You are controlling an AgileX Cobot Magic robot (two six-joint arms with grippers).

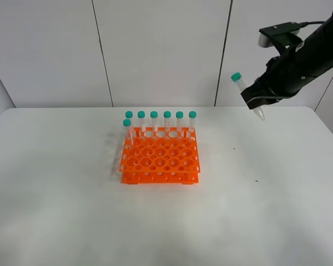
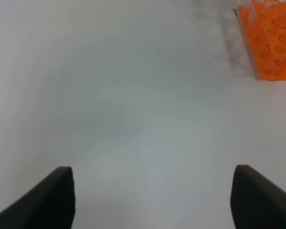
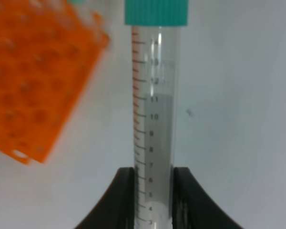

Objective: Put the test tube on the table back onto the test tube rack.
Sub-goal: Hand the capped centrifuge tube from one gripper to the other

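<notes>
My right gripper is shut on the test tube, a clear tube with a teal cap, and holds it tilted high above the white table, right of the rack. In the right wrist view the tube stands between the fingers. The orange test tube rack stands mid-table with several capped tubes along its back row and left corner. My left gripper is open and empty over bare table; it does not show in the exterior view.
The rack's corner shows far off in the left wrist view, and part of the rack shows in the right wrist view. The table's far edge meets a panelled wall.
</notes>
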